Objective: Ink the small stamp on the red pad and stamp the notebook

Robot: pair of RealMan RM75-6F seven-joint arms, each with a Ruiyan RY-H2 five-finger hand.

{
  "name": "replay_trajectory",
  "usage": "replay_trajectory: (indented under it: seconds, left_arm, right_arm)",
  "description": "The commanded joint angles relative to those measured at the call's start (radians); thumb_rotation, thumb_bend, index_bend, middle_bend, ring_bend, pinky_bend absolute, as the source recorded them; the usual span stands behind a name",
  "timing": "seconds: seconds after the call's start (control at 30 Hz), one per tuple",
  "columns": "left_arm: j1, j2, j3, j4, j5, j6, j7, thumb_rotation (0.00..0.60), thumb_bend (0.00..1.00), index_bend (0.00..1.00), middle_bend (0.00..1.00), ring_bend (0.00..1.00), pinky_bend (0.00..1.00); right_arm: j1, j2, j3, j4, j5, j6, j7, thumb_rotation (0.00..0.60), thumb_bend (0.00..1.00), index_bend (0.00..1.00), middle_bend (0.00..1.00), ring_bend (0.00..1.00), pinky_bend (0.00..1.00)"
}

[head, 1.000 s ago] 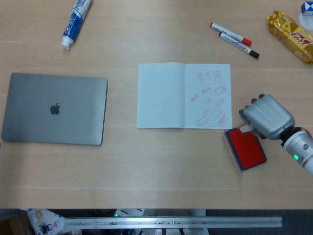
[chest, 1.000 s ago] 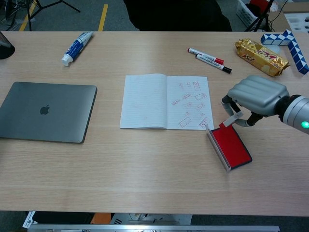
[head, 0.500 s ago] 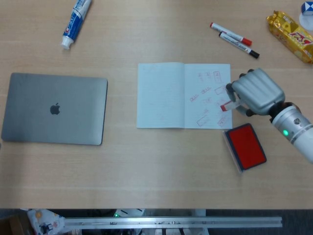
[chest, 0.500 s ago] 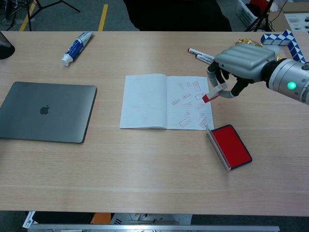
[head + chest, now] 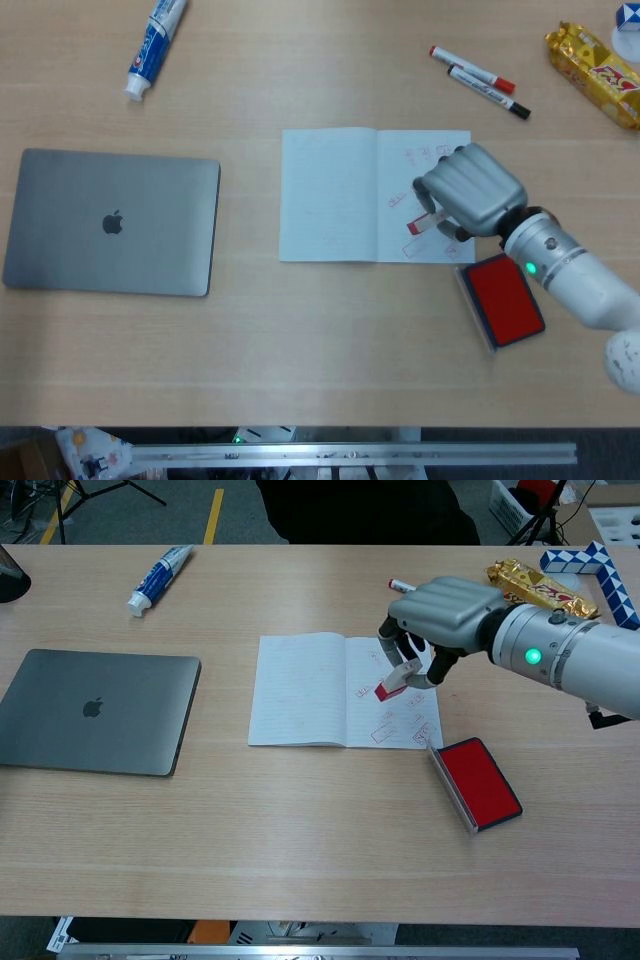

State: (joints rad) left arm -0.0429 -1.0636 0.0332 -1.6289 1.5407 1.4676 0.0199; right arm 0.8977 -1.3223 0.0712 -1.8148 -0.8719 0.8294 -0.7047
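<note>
The right hand [image 5: 440, 620] pinches the small stamp [image 5: 393, 683] over the open notebook [image 5: 344, 691] — above its right page. The red pad [image 5: 480, 780] lies open just right of the notebook — the left hand is out of view.

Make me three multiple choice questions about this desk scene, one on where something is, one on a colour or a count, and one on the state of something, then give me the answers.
1. Where is the small stamp?
A. Lying on the laptop
B. Held over the notebook's right page
C. Resting on the ink pad

2. How many marker pens lie beyond the notebook?
A. Two
B. Four
C. None

3. What state is the laptop in?
A. Open, screen lit
B. Half open
C. Closed flat

Answers:
1 B: the right hand holds the small stamp above the notebook, clear of the red ink pad.
2 A: two marker pens show in the head view.
3 C: the laptop lies lid down.
</note>
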Motion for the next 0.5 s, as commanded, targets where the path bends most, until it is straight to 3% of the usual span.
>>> replay_trajectory:
  seconds: [0.03, 0.5]
  left_arm:
    - [0.000, 0.000, 0.000, 0.001, -0.001, -0.001, -0.001, 0.600, 0.24, 0.15, 0.11, 0.25, 0.23]
    - [0.006, 0.005, 0.002, -0.004, -0.003, 0.003, 0.002, 0.600, 0.24, 0.15, 0.11, 0.25, 0.23]
  right_arm:
    - [0.021, -0.019, -0.012, 0.003, 0.017, 0.004, -0.025, 0.600, 0.54, 0.79, 0.64, 0.49, 0.47]
    - [0.132, -0.145, -0.020, 0.086, 0.133, 0.032, -0.115, 0.600, 0.54, 0.79, 0.64, 0.49, 0.47]
